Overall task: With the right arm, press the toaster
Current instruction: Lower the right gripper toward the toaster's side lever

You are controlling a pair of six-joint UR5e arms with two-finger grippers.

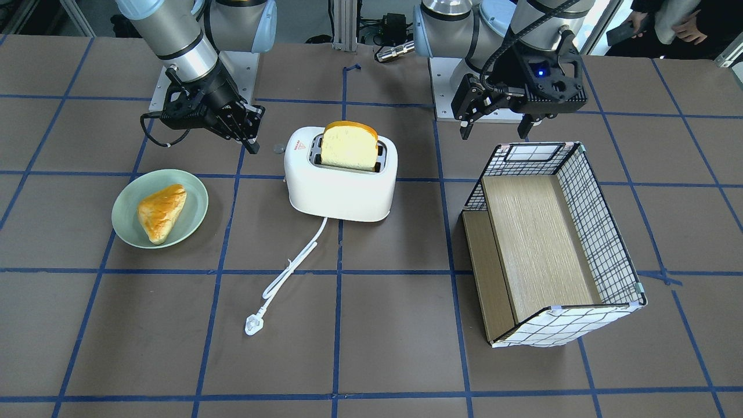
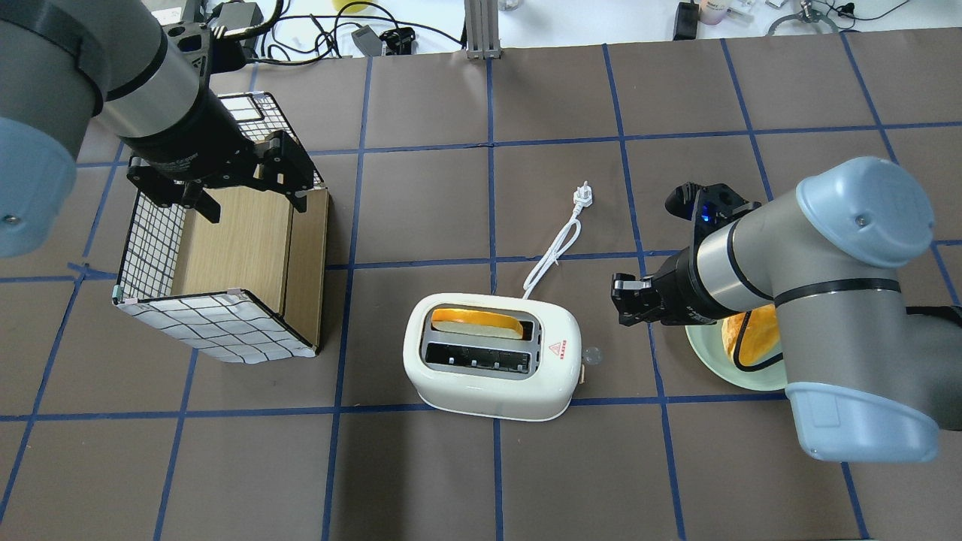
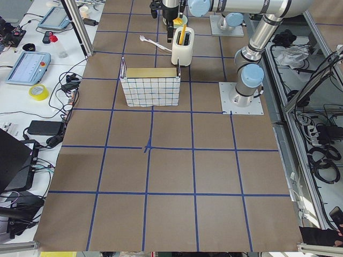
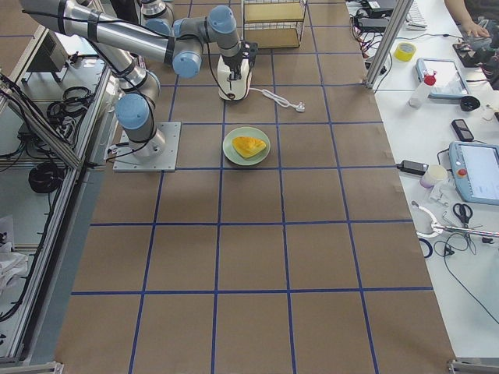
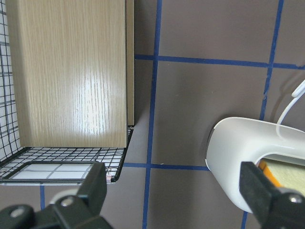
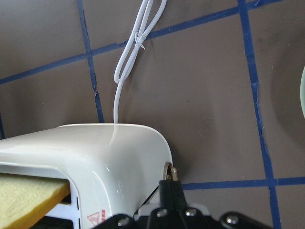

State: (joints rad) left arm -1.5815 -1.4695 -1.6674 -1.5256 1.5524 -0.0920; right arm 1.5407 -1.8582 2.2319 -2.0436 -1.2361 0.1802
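Observation:
The white toaster (image 1: pixel 342 186) stands mid-table, a bread slice (image 1: pixel 350 145) sticking up from one slot and the other slot empty. It also shows in the overhead view (image 2: pixel 492 376). Its lever knob (image 2: pixel 591 355) is at the end with the red label. My right gripper (image 1: pixel 251 136) is shut and empty. It hovers just beside and above that end (image 2: pixel 624 300). In the right wrist view its shut fingertips (image 6: pixel 170 183) sit right over the knob (image 6: pixel 168 168). My left gripper (image 2: pixel 255 207) is open and empty above the basket.
A wire basket (image 1: pixel 598 232) with a wooden insert lies on its side under my left gripper. A green plate (image 1: pixel 125 215) holding a pastry (image 1: pixel 161 212) sits below my right arm. The toaster's white cord and plug (image 1: pixel 251 324) trail across the table.

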